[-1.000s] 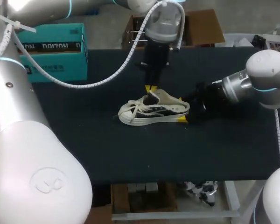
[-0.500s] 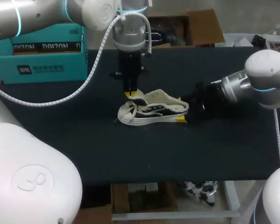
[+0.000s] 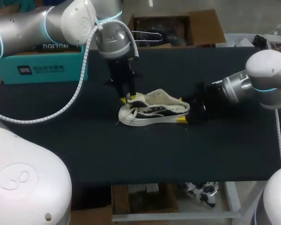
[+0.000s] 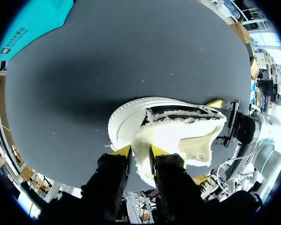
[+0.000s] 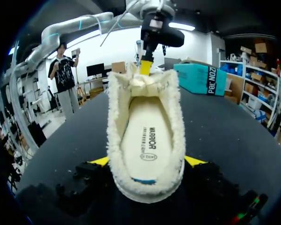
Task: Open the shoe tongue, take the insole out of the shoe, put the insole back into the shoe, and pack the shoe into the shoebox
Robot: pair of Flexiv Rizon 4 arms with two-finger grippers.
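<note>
**Q:** Position of the main items?

**A:** The black table [image 3: 84, 145] carries the teal cardboard shoebox [image 3: 42, 65] at its far left corner. The white-soled, fleece-lined sneaker [image 3: 154, 112] stands upright near the middle, well apart from the shoebox.

**Q:** Insole and claws?

**A:** The cream insole [image 5: 147, 140] lies flat inside the sneaker. The right gripper [image 5: 147, 161] clamps the heel from both sides. The left gripper [image 4: 140, 151] is opening at the fleece tongue [image 4: 152, 136].

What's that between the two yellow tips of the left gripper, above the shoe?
The fleecy tongue of the shoe: the left wrist view shows the left gripper with its tips apart over it, with nothing else between.
</note>
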